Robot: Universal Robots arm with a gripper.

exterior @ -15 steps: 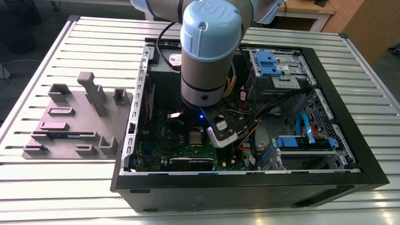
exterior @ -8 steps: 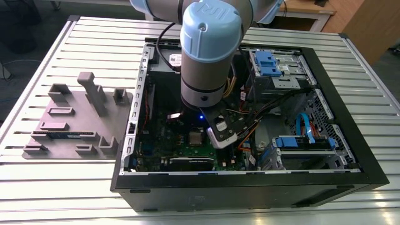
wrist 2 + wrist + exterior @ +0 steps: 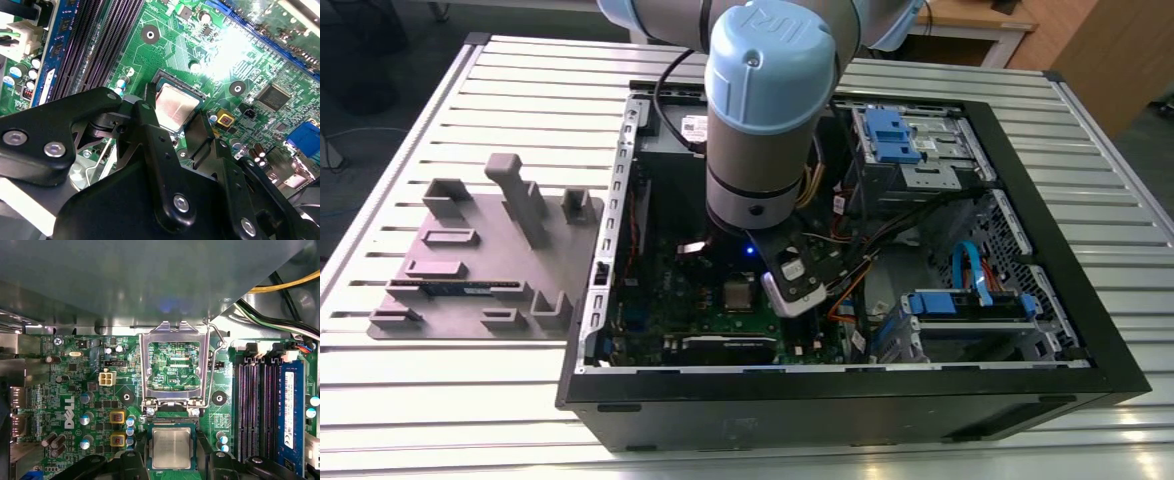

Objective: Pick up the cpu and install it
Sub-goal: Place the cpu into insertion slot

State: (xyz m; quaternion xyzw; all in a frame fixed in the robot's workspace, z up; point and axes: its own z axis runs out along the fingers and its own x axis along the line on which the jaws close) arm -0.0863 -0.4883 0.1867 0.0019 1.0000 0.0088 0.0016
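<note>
The cpu [image 3: 171, 447] [image 3: 175, 106], a small square chip with a shiny silver top, lies flat in the dark socket of the green motherboard [image 3: 90, 405] [image 3: 210, 55]. My gripper [image 3: 171, 456] [image 3: 175, 117] is down over it, one black finger [image 3: 148, 116] against each side of the chip, shut on it. The socket's metal load plate [image 3: 172, 335] is swung open and stands tilted up off the board beyond the chip, with its wire lever [image 3: 215, 365] raised. In the exterior view the arm [image 3: 767, 110] reaches down into the open computer case [image 3: 1067, 300], and the gripper [image 3: 790, 290] is low over the board.
Black memory slots [image 3: 255, 410] and a blue memory stick [image 3: 291, 415] run beside the socket. Cables [image 3: 907, 235] and blue drive cages [image 3: 967, 305] fill the case toward the exterior view's right. A grey fixture plate [image 3: 480, 250] with upright holders lies outside the case on the slatted table.
</note>
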